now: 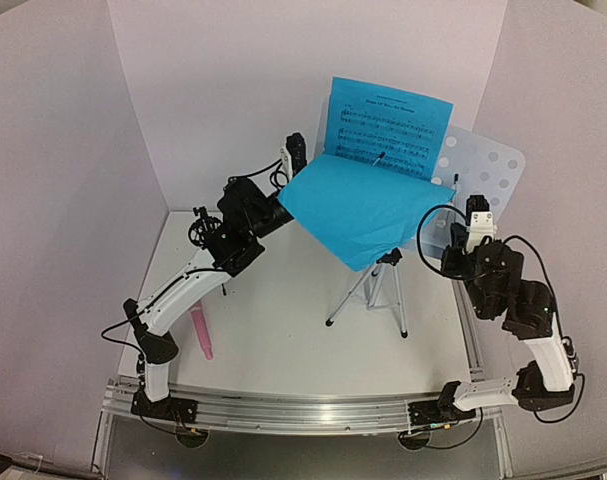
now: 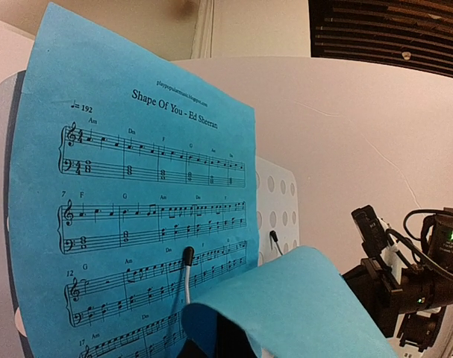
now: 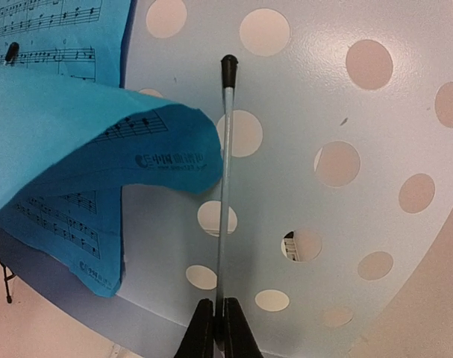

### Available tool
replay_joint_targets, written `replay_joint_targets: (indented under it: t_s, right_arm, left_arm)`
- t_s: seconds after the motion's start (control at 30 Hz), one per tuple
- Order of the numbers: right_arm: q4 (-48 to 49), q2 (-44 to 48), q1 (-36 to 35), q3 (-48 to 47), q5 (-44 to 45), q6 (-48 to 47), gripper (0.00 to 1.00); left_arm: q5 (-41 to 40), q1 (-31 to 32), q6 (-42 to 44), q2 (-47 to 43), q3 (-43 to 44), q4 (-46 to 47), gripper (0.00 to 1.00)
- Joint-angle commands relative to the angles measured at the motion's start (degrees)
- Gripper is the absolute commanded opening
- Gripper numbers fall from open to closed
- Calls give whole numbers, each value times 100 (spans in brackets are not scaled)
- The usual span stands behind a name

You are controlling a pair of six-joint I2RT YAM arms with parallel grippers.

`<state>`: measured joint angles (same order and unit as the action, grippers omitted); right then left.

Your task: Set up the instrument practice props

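The silver tripod music stand (image 1: 371,290) holds up its perforated pale desk (image 1: 488,165). One blue sheet-music page (image 1: 388,122) leans upright on the desk's left half, with a wire page holder (image 2: 186,270) lying across it. My left gripper (image 1: 291,155) is shut on the edge of a second blue page (image 1: 358,205), which droops forward and curls over the fingers (image 2: 220,339). At the desk's lower right, my right gripper (image 3: 221,332) is shut on the other thin wire page holder (image 3: 224,186). The pink microphone (image 1: 200,332) lies on the table at the left. A small black mic mount (image 1: 197,228) stands behind my left arm.
Pale walls (image 1: 213,80) enclose the table at the back and both sides. The stand's tripod legs (image 1: 348,305) spread over the middle of the table. The metal base rail (image 1: 303,410) runs along the near edge.
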<state>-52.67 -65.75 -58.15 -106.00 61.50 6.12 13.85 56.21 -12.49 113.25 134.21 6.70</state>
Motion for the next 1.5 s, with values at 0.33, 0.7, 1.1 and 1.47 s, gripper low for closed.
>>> replay_joint_targets:
  t_s: [0.33, 0.7, 1.1, 1.47]
  right_arm:
    - [222, 157, 13, 57, -174, 19, 0]
    - [1672, 876, 14, 971, -684, -357, 0]
    - [3181, 1227, 14, 1563, -1332, -1260, 0]
    - [3193, 1298, 13, 1759, -1524, -1391, 0]
  left_arm:
    - [44, -13, 25, -375, -52, 191, 0]
    - [-189, -13, 31, -292, -7, 276, 0]
    - [-666, -13, -989, 83, 518, -268, 0]
    - [-596, -13, -1052, 140, 516, -246, 0]
